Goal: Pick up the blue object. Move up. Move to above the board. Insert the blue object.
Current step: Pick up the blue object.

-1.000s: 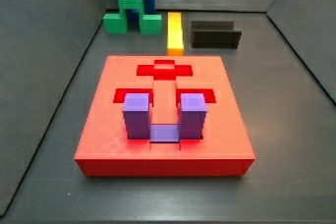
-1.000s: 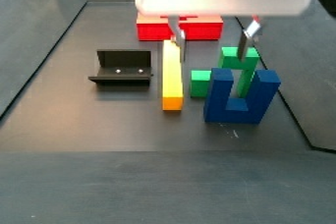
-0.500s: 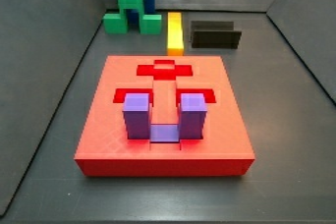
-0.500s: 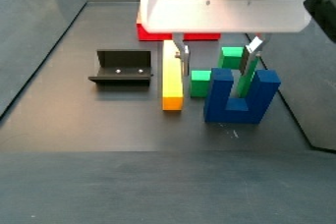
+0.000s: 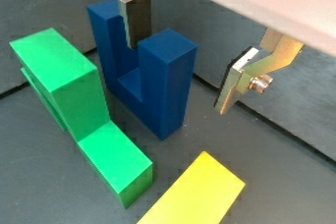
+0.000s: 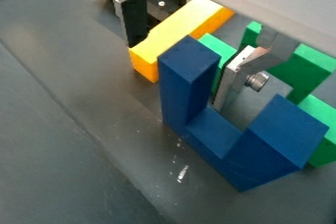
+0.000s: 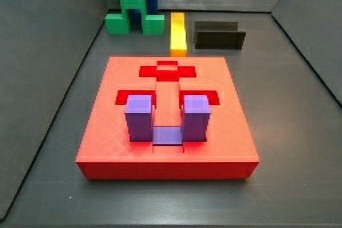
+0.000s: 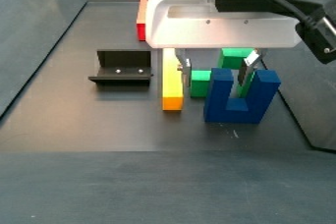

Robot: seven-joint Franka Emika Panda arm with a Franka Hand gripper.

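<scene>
Purple block [image 7: 166,118] sits in the board [image 7: 100,132]; gripper [image 5: 197,51] fingers spread (unclenched) around blue object [image 5: 147,75].

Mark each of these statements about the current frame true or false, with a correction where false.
1. The gripper is open, with one finger between the prongs of the blue object. True.
2. The blue object is lifted off the floor. False: it stands on the floor.
3. A purple block sits on the board. True.
4. The yellow bar lies on the board. False: it lies on the floor, between the fixture and the green block.
5. The blue object is already inserted. False: it is away from the board.
</scene>
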